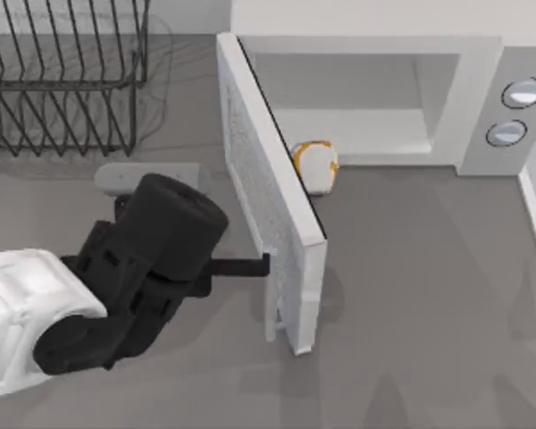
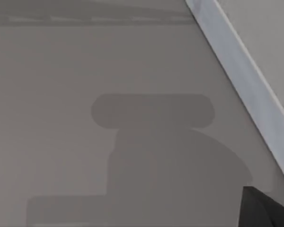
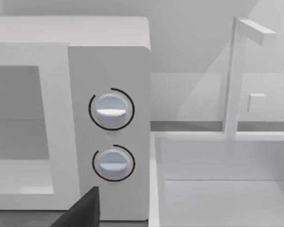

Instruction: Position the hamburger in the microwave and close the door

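Fingers of the left gripper (image 1: 261,265) point at the outer face of the door (image 1: 277,223); their spread cannot be told. Hamburger (image 1: 315,165) sits beyond it, at the microwave (image 1: 469,107) cavity's mouth.

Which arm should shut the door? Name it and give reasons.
Left. The left gripper is already at the outer face of the open door, ready to push it toward the microwave. The hamburger sits at the cavity's mouth.
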Robot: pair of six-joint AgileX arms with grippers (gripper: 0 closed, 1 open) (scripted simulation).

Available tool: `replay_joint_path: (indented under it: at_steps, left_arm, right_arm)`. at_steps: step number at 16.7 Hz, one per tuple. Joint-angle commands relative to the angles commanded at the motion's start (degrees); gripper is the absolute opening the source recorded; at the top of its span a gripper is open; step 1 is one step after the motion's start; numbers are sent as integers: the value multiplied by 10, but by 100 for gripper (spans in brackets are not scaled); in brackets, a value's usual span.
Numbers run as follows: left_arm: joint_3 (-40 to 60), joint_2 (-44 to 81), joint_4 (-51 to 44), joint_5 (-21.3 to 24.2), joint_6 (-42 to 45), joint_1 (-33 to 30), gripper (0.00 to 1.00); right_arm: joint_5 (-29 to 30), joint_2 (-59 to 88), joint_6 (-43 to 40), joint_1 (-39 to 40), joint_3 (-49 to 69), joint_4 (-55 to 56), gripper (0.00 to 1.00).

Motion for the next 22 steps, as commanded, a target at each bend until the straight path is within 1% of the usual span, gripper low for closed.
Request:
replay_joint_path:
  at_steps: [3,5,10,12,19,22]
  left_arm:
    - [48,58,-10,-38,-45,-55,0]
    - [67,81,-14,-53,-63,-77,0]
    - [69,83,-14,-53,-65,-79,0]
    - [89,101,-22,-59,-75,-89,0]
    - [236,227,-81,-100,-142,-157,0]
    - [278,262,-99,-111,-160,-177,0]
  right_arm:
    - [0,0,0,0,0,0,100]
    - [0,0,0,0,0,0,100]
    - [0,0,0,0,0,0,100]
    - [0,0,0,0,0,0,100]
    - [0,0,0,0,0,0,100]
    - [0,0,0,0,0,0,100]
